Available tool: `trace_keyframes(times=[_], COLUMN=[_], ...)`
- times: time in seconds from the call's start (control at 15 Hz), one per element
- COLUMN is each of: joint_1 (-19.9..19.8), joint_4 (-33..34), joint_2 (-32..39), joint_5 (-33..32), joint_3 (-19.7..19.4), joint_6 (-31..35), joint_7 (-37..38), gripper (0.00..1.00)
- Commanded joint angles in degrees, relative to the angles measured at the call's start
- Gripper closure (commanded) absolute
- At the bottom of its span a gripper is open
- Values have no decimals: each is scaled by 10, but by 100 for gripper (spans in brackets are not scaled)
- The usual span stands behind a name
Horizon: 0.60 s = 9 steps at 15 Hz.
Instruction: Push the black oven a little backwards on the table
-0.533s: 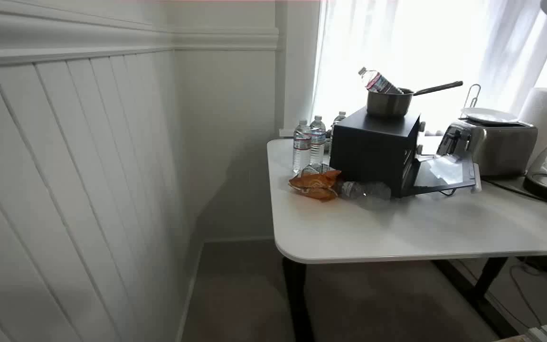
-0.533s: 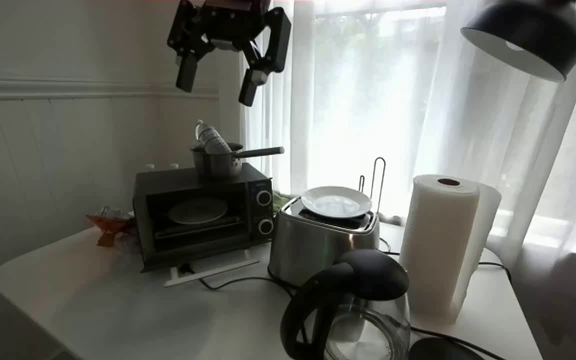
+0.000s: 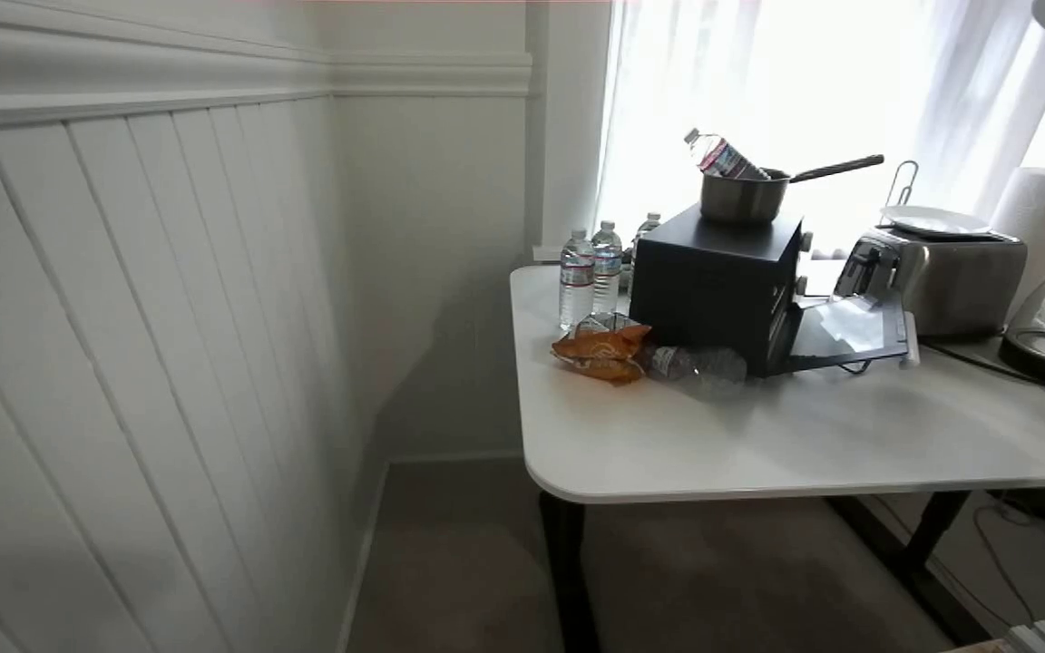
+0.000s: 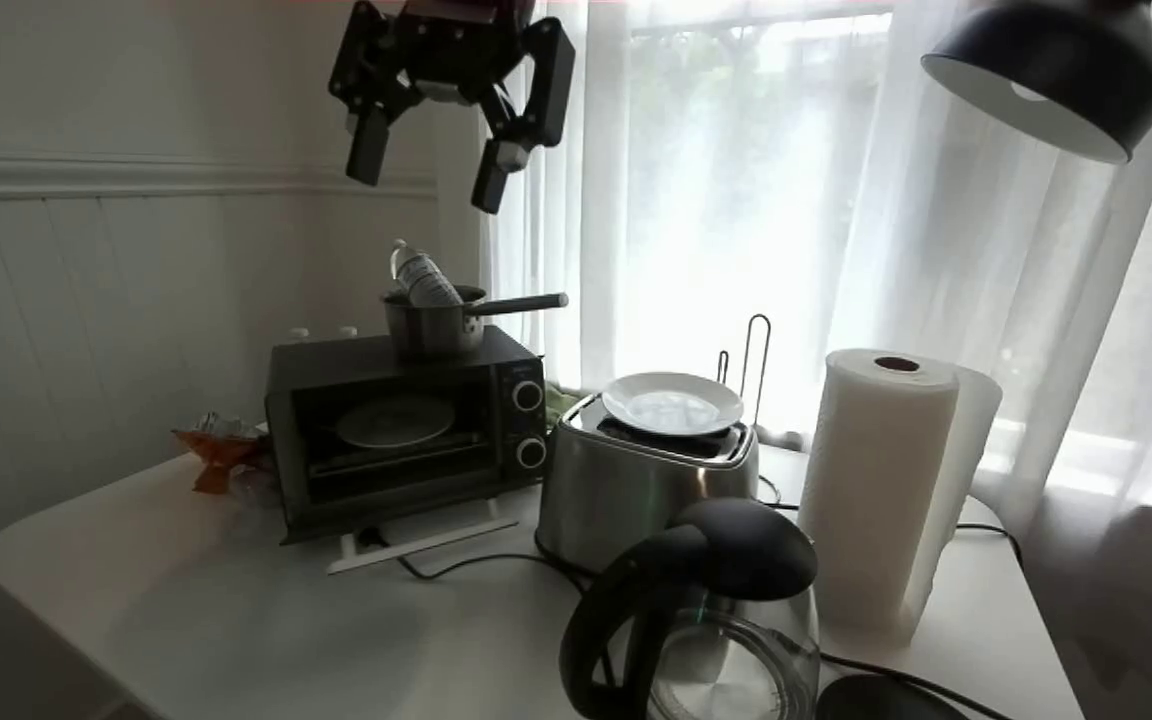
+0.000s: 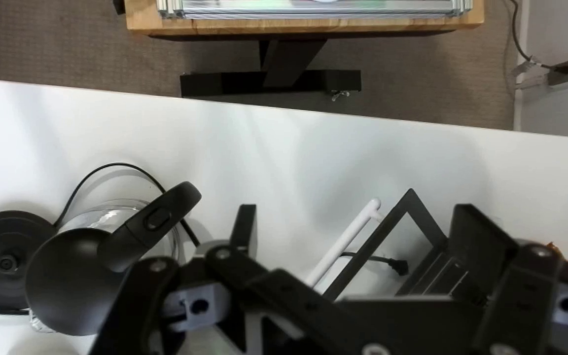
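Black two-fingered claw, upper left in an exterior view, has drifted slightly leftward, spread wide, holding nothing. Black box-shaped oven, left of centre on white rounded-corner table, unmoved; push likely unstarted.

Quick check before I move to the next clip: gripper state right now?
Gripper: open, jaws well apart, holding nothing.
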Motion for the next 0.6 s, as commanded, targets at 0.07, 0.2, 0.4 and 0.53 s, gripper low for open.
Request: trace_keyframes(times=[0.07,0.2,0.4,0.53], joint_1=[36,62,107,136], joint_4=[-63,-96,-151,-181], joint_2=[-19,-24,-20,-11], joint_5=[10,18,25,21], joint_3=[65,99,145,171], joint_6=[12,21,82,144], joint_7=[3,3,-7,-20], gripper=[0,0,0,0])
